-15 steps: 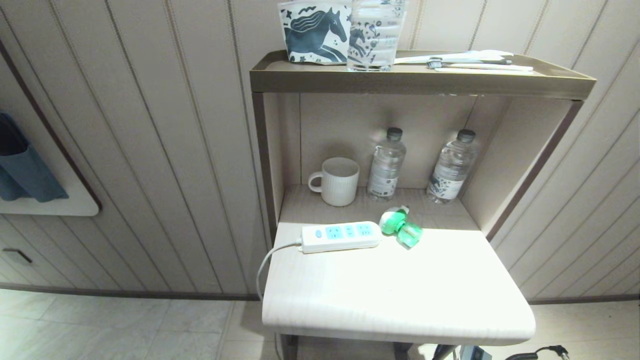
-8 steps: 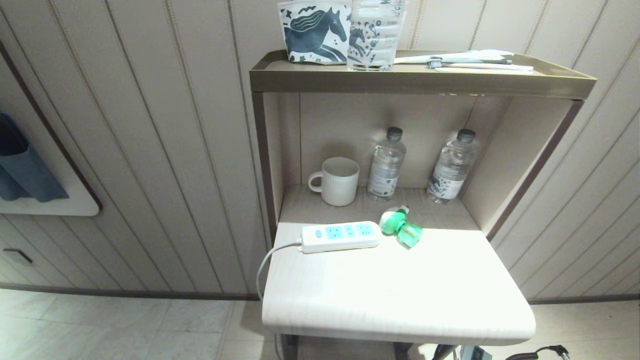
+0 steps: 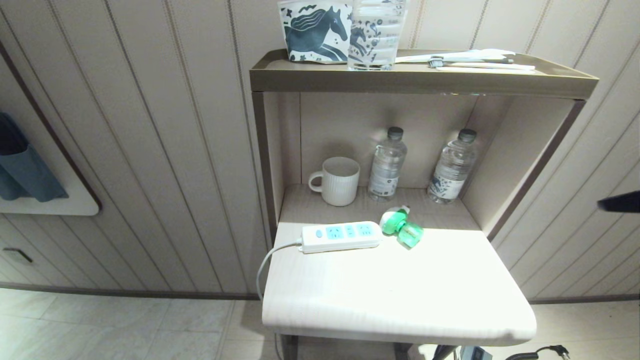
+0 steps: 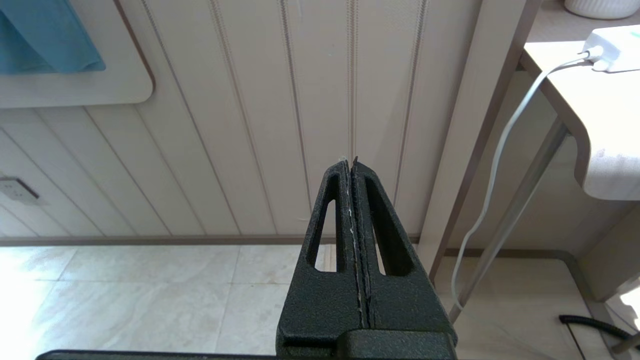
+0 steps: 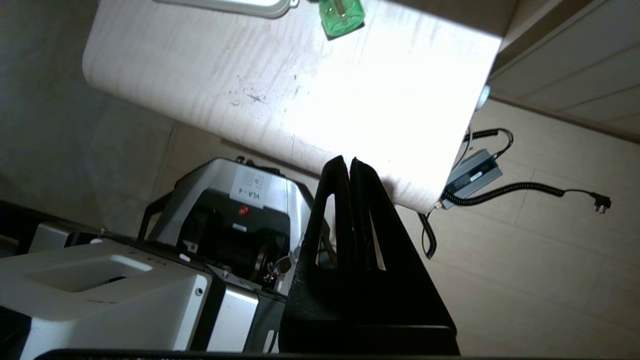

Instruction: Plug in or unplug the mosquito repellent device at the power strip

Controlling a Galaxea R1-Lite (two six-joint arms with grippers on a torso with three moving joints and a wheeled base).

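The white power strip [image 3: 340, 236] with light-blue sockets lies on the small table [image 3: 400, 300], and its cord [image 3: 267, 262] hangs off the left edge. The green mosquito repellent device [image 3: 401, 228] lies on its side at the strip's right end, not plugged in; its bottle end also shows in the right wrist view [image 5: 342, 15]. My right gripper [image 5: 348, 161] is shut and empty, raised off the table's front right corner, far from the device. A dark part of that arm [image 3: 620, 202] shows at the head view's right edge. My left gripper [image 4: 350, 161] is shut and empty, parked low left of the table, facing the wall.
A white mug [image 3: 340, 181] and two water bottles [image 3: 386, 165] [image 3: 452, 167] stand in the niche behind the strip. The top shelf [image 3: 420, 80] holds a horse-print pouch, a glass and toothbrushes. A charger with coiled cable [image 5: 472, 172] lies on the floor.
A dark part of my right arm has come into the head view at its right edge. The strip, the device and the left arm have not moved.
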